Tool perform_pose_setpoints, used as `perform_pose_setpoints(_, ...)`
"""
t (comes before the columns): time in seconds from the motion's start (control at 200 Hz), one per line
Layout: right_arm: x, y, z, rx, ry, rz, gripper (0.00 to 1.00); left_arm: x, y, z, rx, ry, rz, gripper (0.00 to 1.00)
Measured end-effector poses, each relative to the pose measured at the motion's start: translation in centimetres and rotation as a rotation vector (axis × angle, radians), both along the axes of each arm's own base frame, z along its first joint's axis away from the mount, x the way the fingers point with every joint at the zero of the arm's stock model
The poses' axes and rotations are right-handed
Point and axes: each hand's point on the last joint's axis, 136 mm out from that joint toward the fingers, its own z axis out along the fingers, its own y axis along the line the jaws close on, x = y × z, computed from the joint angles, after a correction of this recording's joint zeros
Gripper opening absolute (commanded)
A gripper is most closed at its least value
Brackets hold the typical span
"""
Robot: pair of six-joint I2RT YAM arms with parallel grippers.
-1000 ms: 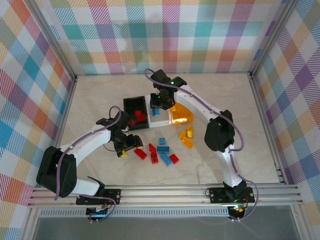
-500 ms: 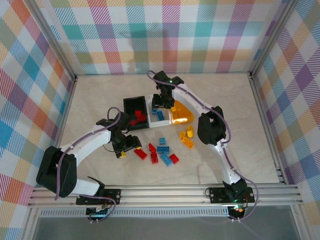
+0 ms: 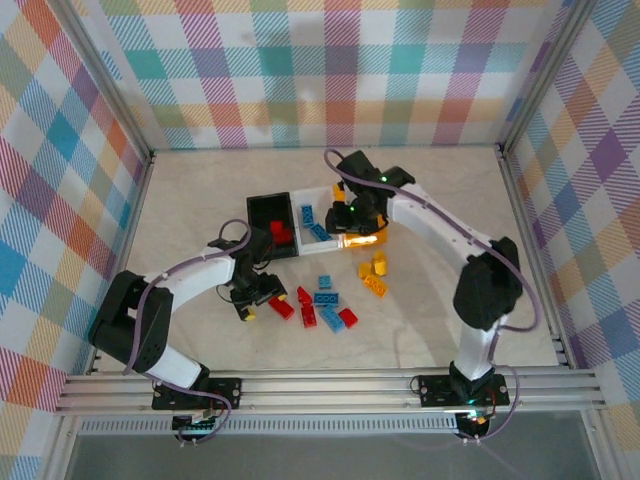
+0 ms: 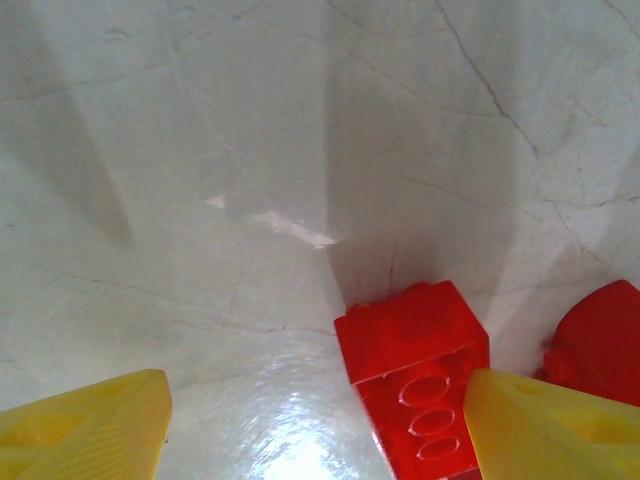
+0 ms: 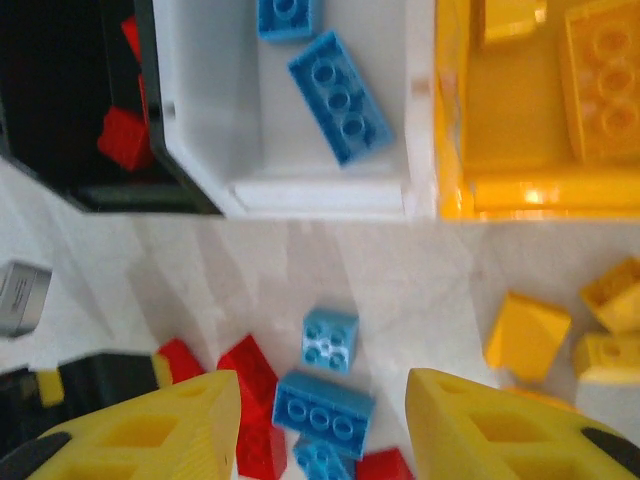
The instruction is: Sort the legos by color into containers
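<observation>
Where left pincer spreads, red lego within, off-centre

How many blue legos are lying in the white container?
2. A long blue lego lies studs down in the white container; a second blue lego is cut by the right wrist view's top edge. More may be hidden beyond.

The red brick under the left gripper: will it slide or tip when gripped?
The red brick looks rigid, probably light. It lies flat, so tipping seems unlikely. On the glossy table it may slide, as it sits off-centre under the left gripper.
</observation>
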Motion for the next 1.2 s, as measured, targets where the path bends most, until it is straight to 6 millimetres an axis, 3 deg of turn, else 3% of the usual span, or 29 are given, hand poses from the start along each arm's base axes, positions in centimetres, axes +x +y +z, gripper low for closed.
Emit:
perform_pose_setpoints(0.17,-3.3,-1.9,-2.6,-0.028,0.07,-0.02,0.48,0.6,-0.8,-0.4,-0.001,0.003,0.011,0.78)
perform_pose_setpoints(0.325,-4.7,-2.9,-4.6,-0.054,0.121,-0.039,0.48,1.8,-1.6,-0.7,-0.003,0.001,0.015,0.78)
perform_pose_setpoints(0.59,-5.1,-3.2,-3.1,-0.017,0.081,-0.05,0.48,2.2,-1.8,-1.3,0.022,0.045,0.017,0.7)
perform_pose_setpoints(0.715,-5.3,-3.3,-3.0,-0.013,0.077,-0.054,0.48,2.0,-1.5,-1.4,0.043,0.063,0.022,0.58)
perform_pose_setpoints(0.895,-5.4,-3.4,-3.1,-0.016,0.08,-0.053,0.47,1.8,-1.2,-1.5,0.058,0.071,0.02,0.56)
perform_pose_setpoints(1.06,-5.4,-3.4,-3.1,-0.016,0.08,-0.053,0.47,1.7,-1.1,-1.5,0.065,0.073,0.02,0.5)
perform_pose_setpoints(1.2,-5.4,-3.4,-3.1,-0.016,0.08,-0.053,0.47,1.5,-0.9,-1.5,0.073,0.08,0.015,0.37)
